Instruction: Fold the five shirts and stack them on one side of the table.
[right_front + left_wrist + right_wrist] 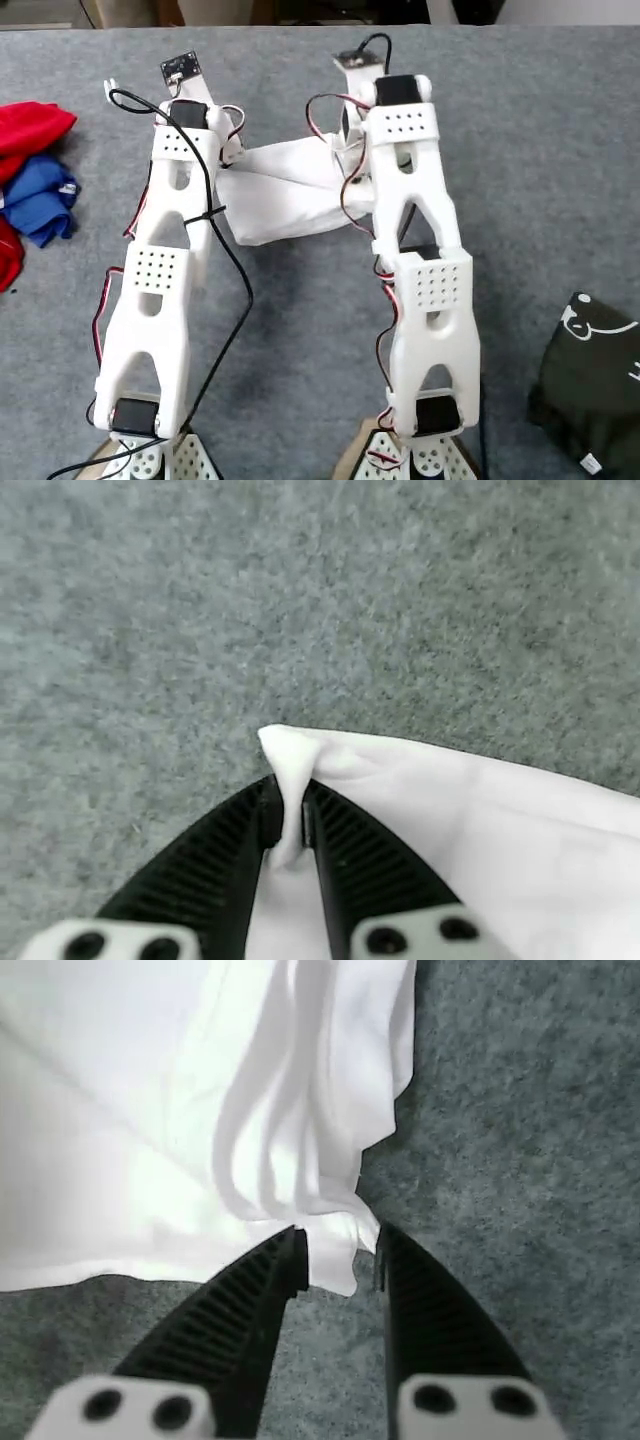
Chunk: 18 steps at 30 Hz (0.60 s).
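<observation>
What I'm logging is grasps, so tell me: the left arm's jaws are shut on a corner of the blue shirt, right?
Not quite. The left gripper does have its jaws shut on a corner, but of the white shirt, as the left wrist view shows. The blue shirt lies apart at the table's edge, by the red shirt, in the high view.

Mid table's crowded: left arm (165, 290) and right arm (420, 250) stand side by side, w/ just a narrow lane of grey felt between them. A black cable (249, 290) loops thru that lane. At the lane's far end the white shirt (285, 195) spans arm to arm and blocks it. Left edge: red shirt (30, 125) and blue shirt (40, 195), heaped and touching. Near-right corner: dark shirt (590, 385). Bare table (540, 150) right of the right arm and along the far side gives room to pass.
</observation>
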Each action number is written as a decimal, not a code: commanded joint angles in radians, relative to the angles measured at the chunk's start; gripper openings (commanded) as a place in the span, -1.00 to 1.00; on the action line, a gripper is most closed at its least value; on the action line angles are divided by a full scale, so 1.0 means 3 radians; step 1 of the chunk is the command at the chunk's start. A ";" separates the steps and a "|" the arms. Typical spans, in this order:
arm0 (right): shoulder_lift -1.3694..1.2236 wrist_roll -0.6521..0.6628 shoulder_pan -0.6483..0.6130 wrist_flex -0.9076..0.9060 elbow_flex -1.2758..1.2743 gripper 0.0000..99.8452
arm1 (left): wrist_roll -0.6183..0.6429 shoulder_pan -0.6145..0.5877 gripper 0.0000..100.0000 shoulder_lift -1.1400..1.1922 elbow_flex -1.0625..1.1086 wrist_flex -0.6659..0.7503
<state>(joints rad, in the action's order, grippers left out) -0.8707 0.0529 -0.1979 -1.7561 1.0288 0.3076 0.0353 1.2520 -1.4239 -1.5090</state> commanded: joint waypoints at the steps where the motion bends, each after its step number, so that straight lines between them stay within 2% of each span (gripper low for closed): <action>1: 0.0018 -0.0082 -0.0033 -0.0097 0.0217 -0.73 | -0.0026 -0.0056 -0.96 -0.0043 -0.0051 0.0036; 5: 0.0023 -0.0174 -0.0074 -0.0102 -0.0003 -0.64 | -0.0026 -0.0061 -0.96 -0.0043 -0.0051 0.0041; 18: 0.0033 -0.0373 -0.0299 -0.0102 -0.0315 -0.64 | -0.0026 -0.0061 -0.96 -0.0043 -0.0051 0.0041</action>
<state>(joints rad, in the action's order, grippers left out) -0.8723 -0.0361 -0.2608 -1.7683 0.9337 0.3076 0.0338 1.2520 -1.4239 -1.5090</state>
